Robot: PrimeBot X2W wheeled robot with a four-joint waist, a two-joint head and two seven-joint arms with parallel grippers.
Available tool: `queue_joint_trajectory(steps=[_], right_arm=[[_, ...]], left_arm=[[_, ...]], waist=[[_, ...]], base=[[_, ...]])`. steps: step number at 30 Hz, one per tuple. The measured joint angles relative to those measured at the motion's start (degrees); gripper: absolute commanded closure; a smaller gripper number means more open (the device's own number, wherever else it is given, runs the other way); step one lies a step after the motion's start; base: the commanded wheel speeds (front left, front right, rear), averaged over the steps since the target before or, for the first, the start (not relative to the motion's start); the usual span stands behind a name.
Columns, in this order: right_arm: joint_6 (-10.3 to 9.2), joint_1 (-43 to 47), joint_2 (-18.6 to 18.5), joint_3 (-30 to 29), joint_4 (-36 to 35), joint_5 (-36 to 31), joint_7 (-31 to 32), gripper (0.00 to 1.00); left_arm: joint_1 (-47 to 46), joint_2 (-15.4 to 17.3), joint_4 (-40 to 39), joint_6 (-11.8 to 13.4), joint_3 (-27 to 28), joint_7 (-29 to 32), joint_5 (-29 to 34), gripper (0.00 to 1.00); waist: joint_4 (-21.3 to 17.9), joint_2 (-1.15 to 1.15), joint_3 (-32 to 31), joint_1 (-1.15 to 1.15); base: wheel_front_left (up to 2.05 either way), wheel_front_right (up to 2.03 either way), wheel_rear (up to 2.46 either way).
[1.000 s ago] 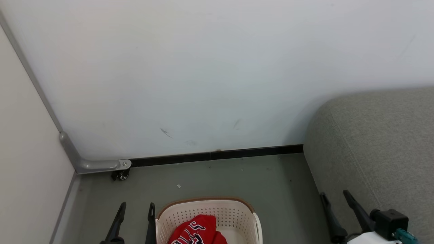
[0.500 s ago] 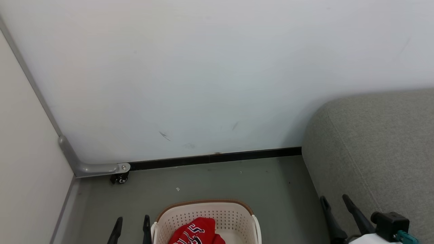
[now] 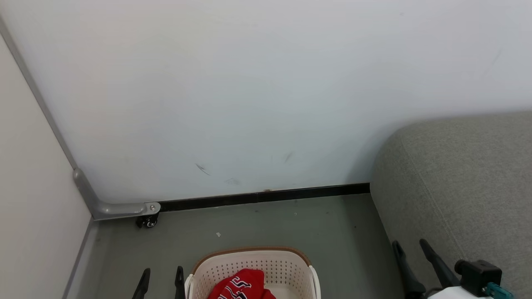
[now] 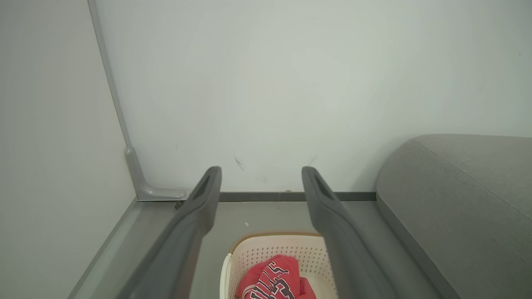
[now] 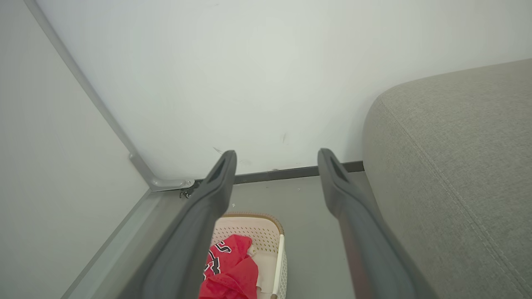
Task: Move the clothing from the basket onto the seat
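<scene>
Floor [image 3: 257,224] bears basket [image 3: 266,265] of clothing [image 3: 239,284] (right wrist catches seat [image 5: 457,145] seams); left fingers [image 4: 199,207] and right fingers [image 5: 216,187] wide.

The only writing we find is on the crumpled red soft-fabric garment [image 3: 239,286] lying in the oval cream-white perforated plastic basket [image 3: 253,262]: bold black characters edged in white. Folds break them up, so we cannot make out a whole word or number in the head view. Both wrist views give us the same broken strokes, unreadable there too.
</scene>
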Motion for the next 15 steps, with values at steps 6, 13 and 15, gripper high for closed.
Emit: queue_joint_trajectory(steps=[6, 13, 15], right_arm=[[0.0, 0.0, 0.0, -0.1, 0.0, 0.0, 0.0, 0.0], [0.0, 0.0, 0.0, -0.1, 0.0, 0.0, 0.0, 0.0], [0.0, 0.0, 0.0, -0.1, 0.0, 0.0, 0.0, 0.0]], left_arm=[[0.0, 0.0, 0.2, -0.4, 0.0, 0.0, 0.0, 0.0], [0.0, 0.0, 0.4, -0.5, 0.0, 0.0, 0.0, 0.0], [0.0, 0.0, 0.4, -0.5, 0.0, 0.0, 0.0, 0.0]], waist=[[0.1, 0.0, 0.0, 0.0], [0.4, 0.0, 0.0, 0.0], [0.4, 0.0, 0.1, 0.0]], base=[[0.0, 0.0, 0.0], [0.0, 0.0, 0.0], [0.0, 0.0, 0.0]])
